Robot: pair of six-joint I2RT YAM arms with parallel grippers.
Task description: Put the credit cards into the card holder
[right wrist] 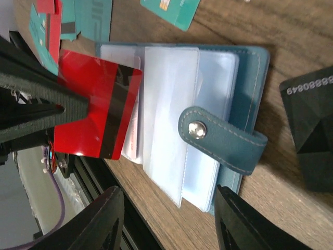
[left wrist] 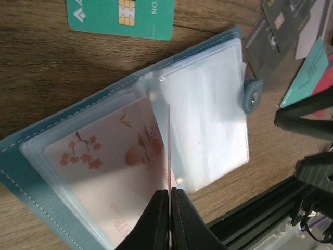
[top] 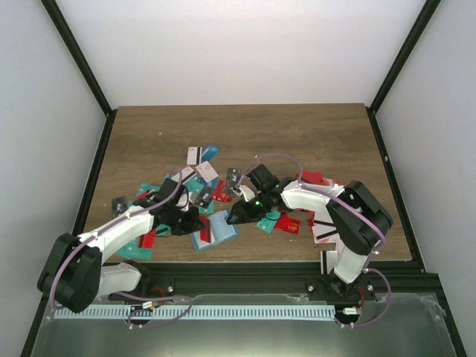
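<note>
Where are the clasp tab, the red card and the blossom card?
clasp tab (right wrist: 229,143): right wrist view, strap beside the snap
red card (right wrist: 96,80): right wrist view, its red face
blossom card (left wrist: 109,172): left wrist view, pale middle

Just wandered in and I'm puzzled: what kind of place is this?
Probably a robot test booth: a wooden table boxed in by white walls, two arms bolted at its edge, credit cards scattered near a card holder.

bright, even, diffuse light leaves soft shadows on the table (top: 297,134) and milky glare on the card holder (left wrist: 208,104).
</note>
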